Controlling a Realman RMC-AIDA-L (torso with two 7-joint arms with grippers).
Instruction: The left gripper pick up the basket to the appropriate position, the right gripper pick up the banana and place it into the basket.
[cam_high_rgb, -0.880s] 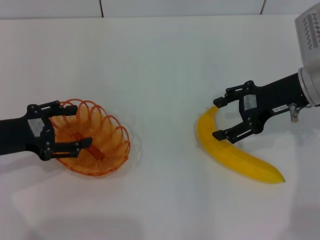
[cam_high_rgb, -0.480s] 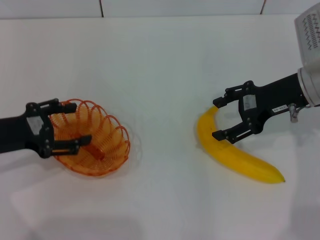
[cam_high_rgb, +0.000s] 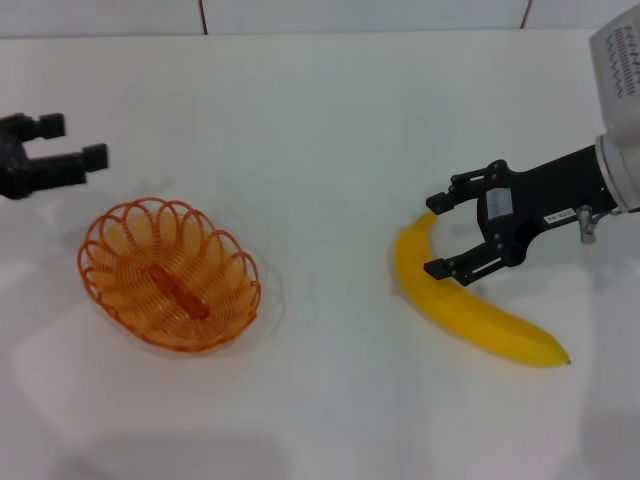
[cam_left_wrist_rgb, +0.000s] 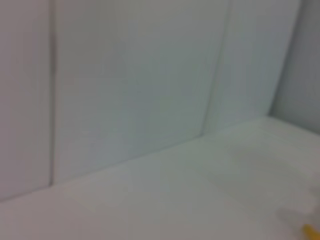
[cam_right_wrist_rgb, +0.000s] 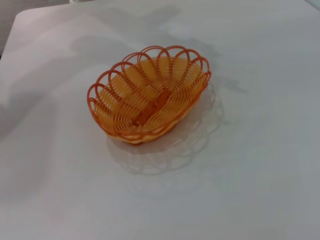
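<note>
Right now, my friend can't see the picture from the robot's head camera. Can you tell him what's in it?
A yellow banana lies on a white table, with the right gripper open around its upper end. Over on the left sits an empty orange wire basket. The left gripper is open, at the far left edge beyond the basket, touching nothing.

The empty orange basket (cam_high_rgb: 168, 275) sat upright, well apart from the yellow banana (cam_high_rgb: 470, 305) lying flat.

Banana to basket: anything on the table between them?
Nothing visible. Bare table lies between the banana and the empty basket. The open right gripper straddles the banana; the open left gripper sits clear, behind the basket.
</note>
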